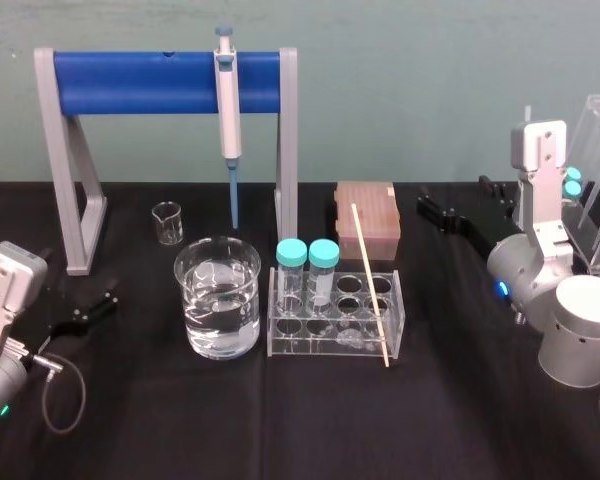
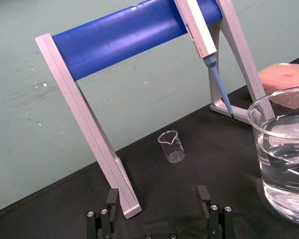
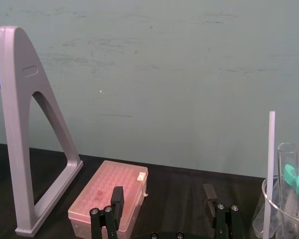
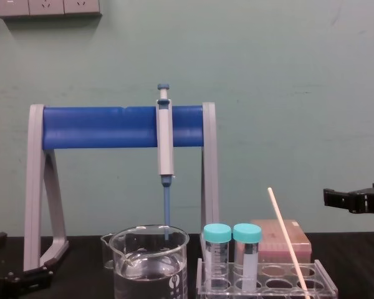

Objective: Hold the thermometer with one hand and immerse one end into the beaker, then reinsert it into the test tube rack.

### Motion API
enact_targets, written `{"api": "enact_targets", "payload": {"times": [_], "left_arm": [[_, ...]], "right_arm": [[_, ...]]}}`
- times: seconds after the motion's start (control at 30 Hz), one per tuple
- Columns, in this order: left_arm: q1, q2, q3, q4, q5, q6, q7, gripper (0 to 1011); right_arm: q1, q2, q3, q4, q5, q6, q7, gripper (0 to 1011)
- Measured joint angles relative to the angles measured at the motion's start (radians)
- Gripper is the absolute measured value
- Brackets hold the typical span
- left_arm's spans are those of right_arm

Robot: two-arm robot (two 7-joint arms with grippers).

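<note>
Plainly, the right claw (image 1: 452,200), open and empty right of the test tube rack (image 1: 335,345), could tip the leaning thermometer (image 1: 371,285) out.

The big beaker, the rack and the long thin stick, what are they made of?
The beaker looks like clear, shiny glass: you see the water through it, and its rim glints. The test tube rack looks like clear hard plastic, maybe acrylic, with flat glossy plates and round holes. The thermometer is a matte, pale cream rod; plastic, wood or frosted glass, I cannot tell.
</note>
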Motion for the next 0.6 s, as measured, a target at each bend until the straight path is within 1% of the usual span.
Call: {"api": "enact_targets", "payload": {"times": [0.6], "left_arm": [[0.000,0.000,0.000,0.000,0.000,0.000,0.000,1004]], "right_arm": [[0.000,0.001,-0.001,-0.008,-0.001,-0.001,-0.008,1003]]}}
